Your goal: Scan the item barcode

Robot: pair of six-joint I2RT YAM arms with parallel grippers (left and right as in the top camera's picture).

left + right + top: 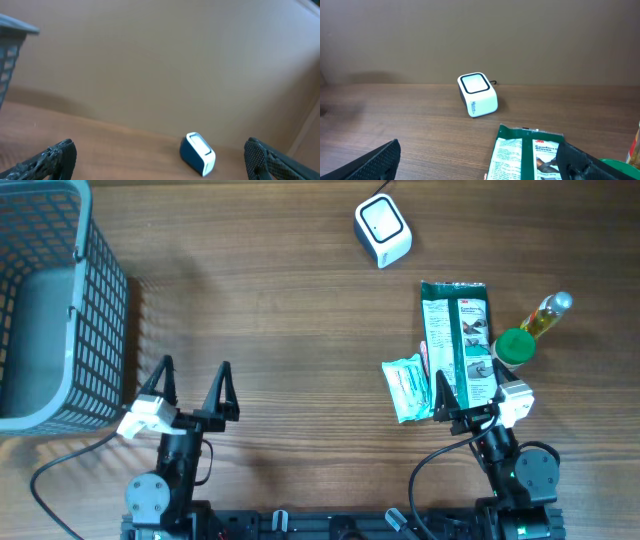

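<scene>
The white barcode scanner [383, 230] stands at the back of the table, right of centre; it also shows as the scanner [198, 153] and the scanner [478, 94]. A green glove packet [458, 340] lies flat on the right, with a small pale wipes packet [405, 387] to its left and a yellow bottle and a green-lidded jar to its right. My right gripper [468, 387] hovers open over the near end of the glove packet [525, 157], nothing between its fingers [380, 162]. My left gripper [194, 380] is open over bare wood, holding nothing.
A grey mesh basket [100, 310] fills the far left of the table, close to the left arm. The wooden table [290, 320] runs between the basket and the items. A cable leaves the scanner toward the back edge.
</scene>
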